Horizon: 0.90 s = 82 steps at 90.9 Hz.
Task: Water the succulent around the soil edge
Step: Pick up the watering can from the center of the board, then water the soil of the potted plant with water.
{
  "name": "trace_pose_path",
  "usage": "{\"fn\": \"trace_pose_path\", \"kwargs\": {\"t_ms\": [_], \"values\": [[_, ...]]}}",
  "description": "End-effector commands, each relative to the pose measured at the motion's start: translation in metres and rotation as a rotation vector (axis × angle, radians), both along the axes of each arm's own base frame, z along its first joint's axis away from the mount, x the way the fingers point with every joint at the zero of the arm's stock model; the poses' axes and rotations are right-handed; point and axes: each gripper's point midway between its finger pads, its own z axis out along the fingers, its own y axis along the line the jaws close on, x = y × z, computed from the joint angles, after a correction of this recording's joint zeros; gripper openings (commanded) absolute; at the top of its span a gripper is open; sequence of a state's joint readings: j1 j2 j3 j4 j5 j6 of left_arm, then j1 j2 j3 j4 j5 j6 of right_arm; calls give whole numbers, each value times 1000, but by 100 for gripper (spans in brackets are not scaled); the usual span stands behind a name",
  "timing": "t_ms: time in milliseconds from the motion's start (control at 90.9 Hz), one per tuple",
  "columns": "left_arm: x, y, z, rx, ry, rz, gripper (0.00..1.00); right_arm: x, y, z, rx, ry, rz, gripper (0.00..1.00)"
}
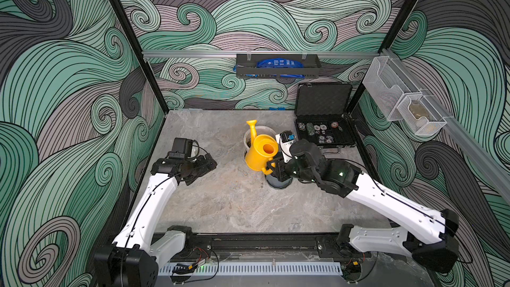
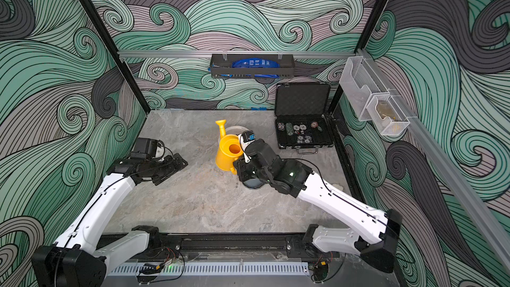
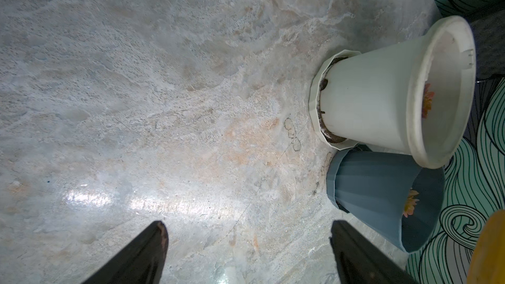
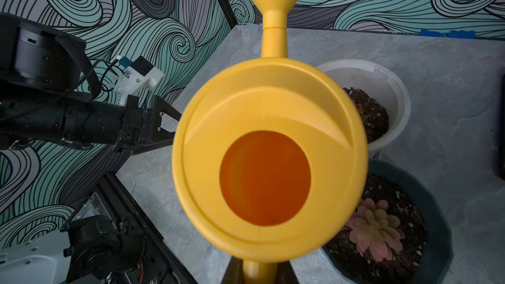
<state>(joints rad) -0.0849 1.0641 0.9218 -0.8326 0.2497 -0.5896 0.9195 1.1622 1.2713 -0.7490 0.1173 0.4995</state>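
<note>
Marble table (image 1: 220,205): two pots, case.

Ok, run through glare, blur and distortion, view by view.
Left wrist: bright glare patch on the table, pots stretched toward the frame edge. Right wrist: watering can fills the frame, slightly soft; succulent dim. Top views: sharp, evenly lit.

No text can be read anywhere; the blue packet (image 1: 278,64) in the black wall basket (image 1: 278,72) carries white print, too small to make out.
</note>
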Motion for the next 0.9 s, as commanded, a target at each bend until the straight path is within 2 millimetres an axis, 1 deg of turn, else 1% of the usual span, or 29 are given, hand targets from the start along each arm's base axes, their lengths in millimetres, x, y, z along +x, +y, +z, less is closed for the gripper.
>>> {"fn": "trace_pose_path", "kwargs": {"t_ms": [0, 121, 253, 308, 374, 451, 484, 550, 605, 737, 836, 891], "values": [[1, -2, 2, -14, -16, -20, 96, -31, -39, -5, -62, 154, -2, 0], [1, -2, 2, -16, -17, -19, 96, -38, -60, 3, 25, 241, -7, 0], [1, -2, 2, -16, -19, -19, 96, -44, -80, -9, -19, 330, -43, 0], [1, -3, 3, -19, -23, -20, 96, -48, -88, -10, -38, 352, -64, 0], [1, -3, 3, -23, -26, -22, 96, -52, -92, -7, -22, 364, -74, 0], [2, -5, 3, -30, -31, -25, 96, -55, -94, -8, -9, 380, -76, 0], [3, -5, 4, -35, -35, -26, 96, -58, -100, -15, -29, 404, -89, 0], [3, -7, 4, -45, -38, -30, 95, -58, -107, -26, -51, 427, -111, 0], [3, -8, 4, -47, -38, -32, 95, -56, -113, -32, -52, 443, -136, 0], [2, -8, 4, -52, -47, -34, 95, -57, -120, -43, -81, 472, -159, 0], [3, -10, 3, -62, -44, -39, 95, -54, -120, -42, -93, 475, -162, 0], [3, -11, 4, -67, -46, -42, 95, -50, -121, -38, -99, 463, -172, 0]]}}
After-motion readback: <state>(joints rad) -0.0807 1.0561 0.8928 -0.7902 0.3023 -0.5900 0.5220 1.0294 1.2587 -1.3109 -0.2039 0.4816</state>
